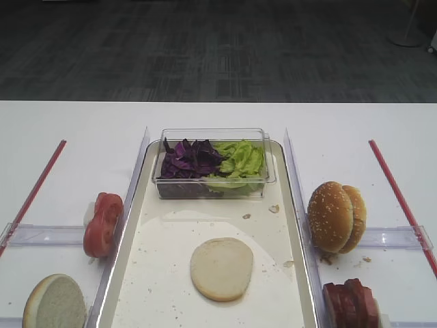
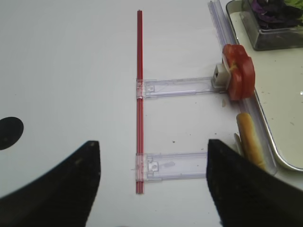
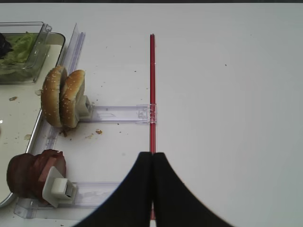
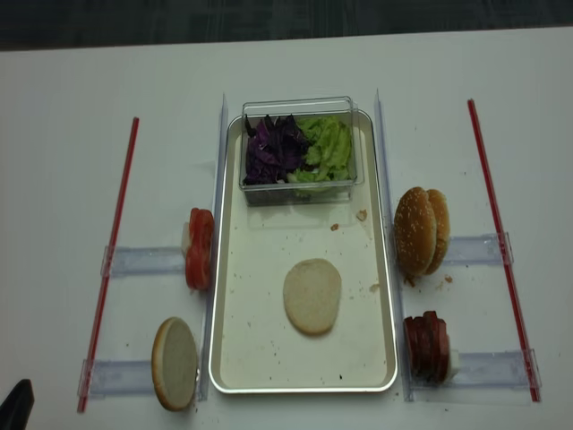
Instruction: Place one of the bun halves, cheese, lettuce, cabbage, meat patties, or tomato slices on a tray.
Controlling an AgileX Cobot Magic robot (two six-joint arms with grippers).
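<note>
A pale flat bun half (image 1: 221, 268) lies on the tray (image 1: 171, 239), apart from both grippers. A second bun half (image 4: 175, 363) stands on edge left of the tray. My left gripper (image 2: 154, 149) is open over the white table beside a red strip (image 2: 138, 94), with nothing between its fingers; the tomato slices (image 2: 239, 71) are ahead to its right. My right gripper (image 3: 152, 156) is partly open and empty, with the meat patties (image 3: 35, 172) to its left. Cabbage (image 1: 188, 158) and lettuce (image 1: 239, 160) fill a clear box. No cheese is in view.
Two sesame-seeded bun halves (image 1: 336, 216) stand on edge right of the tray. Clear plastic rails (image 2: 177, 86) hold the food rows on both sides. Red strips (image 4: 497, 233) run along the table's left and right. The clear box (image 4: 300, 148) sits at the tray's far end.
</note>
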